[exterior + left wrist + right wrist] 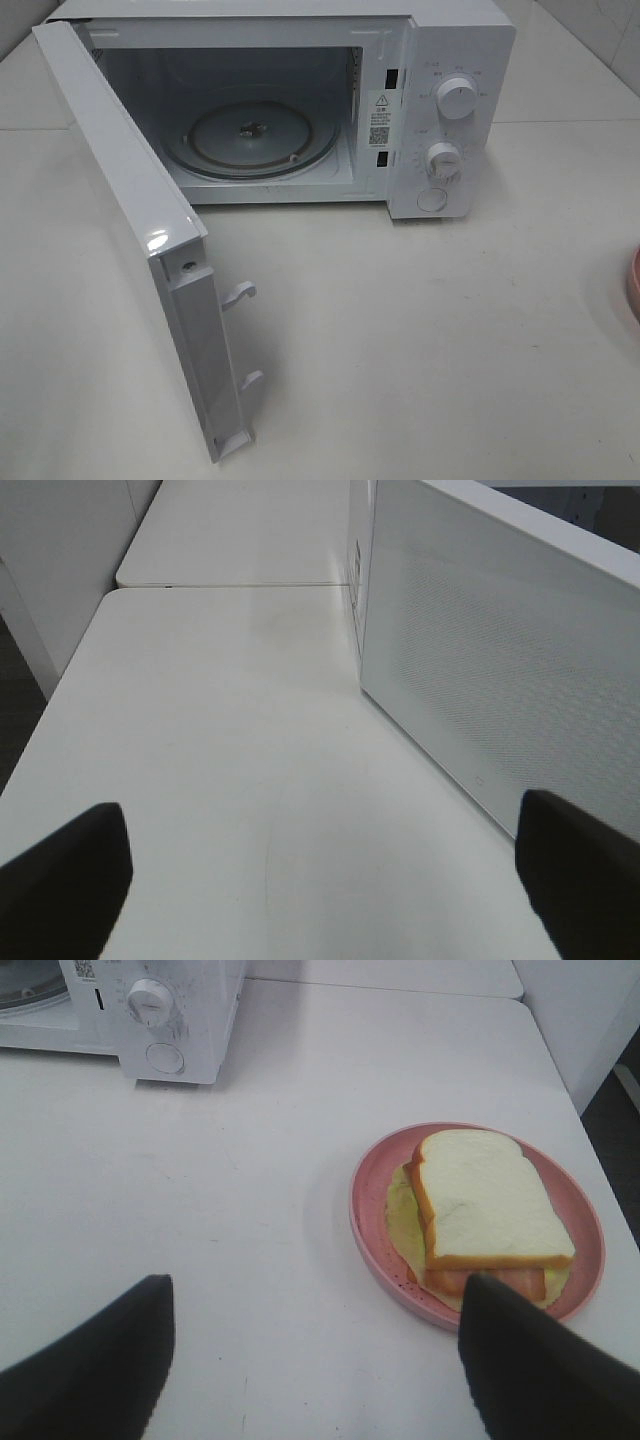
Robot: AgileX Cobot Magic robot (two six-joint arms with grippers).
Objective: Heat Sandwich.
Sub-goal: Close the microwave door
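From the high exterior view, we are looking at a white microwave (300, 100) standing at the far edge of the white worktop (420, 340). Its door (140, 240) is hanging fully open toward the near left, with the glass turntable (250, 140) showing inside. A sliver of pink dish (634, 280) is showing at the worktop's right edge. Bare worktop is lying between the door and that edge.

In the left wrist view, we are seeing the left gripper (320, 880) with its jaws standing wide and gripping nothing, just beside the door's outer face. The worktop's left edge is running close by.

In the right wrist view, we are seeing the right gripper (315, 1360) with its jaws also spread wide and empty. The sandwich (485, 1210) is lying on the pink dish near the worktop's right edge, just ahead of one finger (540, 1360) and not between the jaws.
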